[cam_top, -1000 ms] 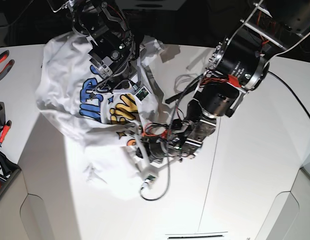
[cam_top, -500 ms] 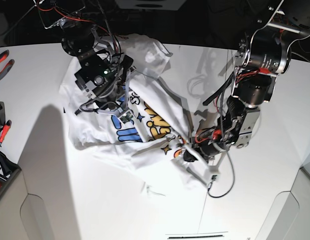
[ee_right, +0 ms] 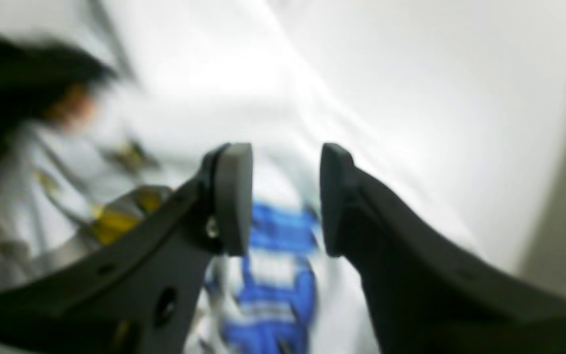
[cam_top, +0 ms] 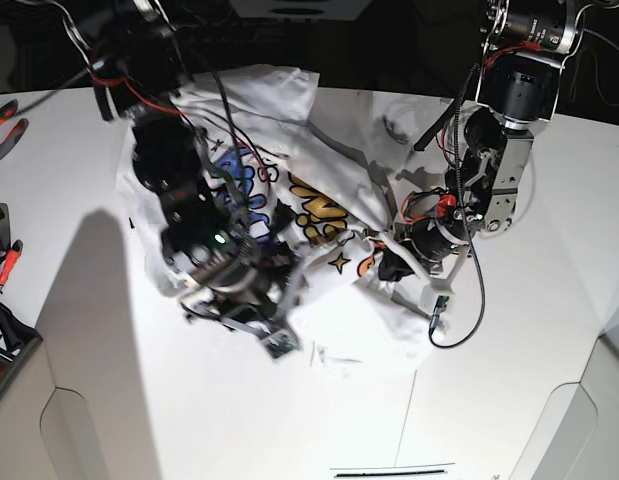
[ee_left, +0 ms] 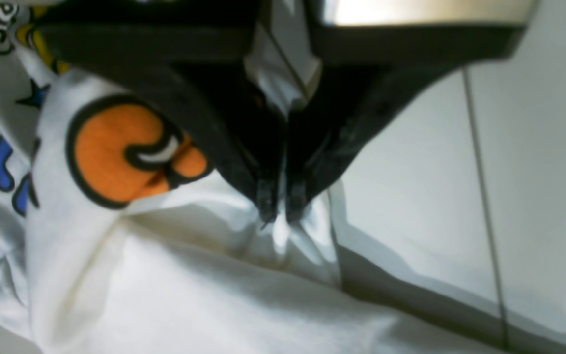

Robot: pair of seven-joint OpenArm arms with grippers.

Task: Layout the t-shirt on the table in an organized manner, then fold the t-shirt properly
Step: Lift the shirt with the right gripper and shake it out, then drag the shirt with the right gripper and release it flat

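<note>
Meanwhile the right gripper (ee_right: 285,199) had let go, jaws parted; the left gripper (ee_left: 278,209) pinched the crumpled t-shirt (cam_top: 329,215).

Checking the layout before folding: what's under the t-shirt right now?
The t-shirt lies crumpled on the white table, whose dark seam runs beside it. The left gripper pinches a fold. Whatever lies beneath the bunched cloth is hidden.

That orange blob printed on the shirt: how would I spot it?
Find the white table, then the crumpled t-shirt on it. Beside the left gripper pinching the cloth sits the orange shape: round, black-outlined, unlike the blue and yellow lettering.
</note>
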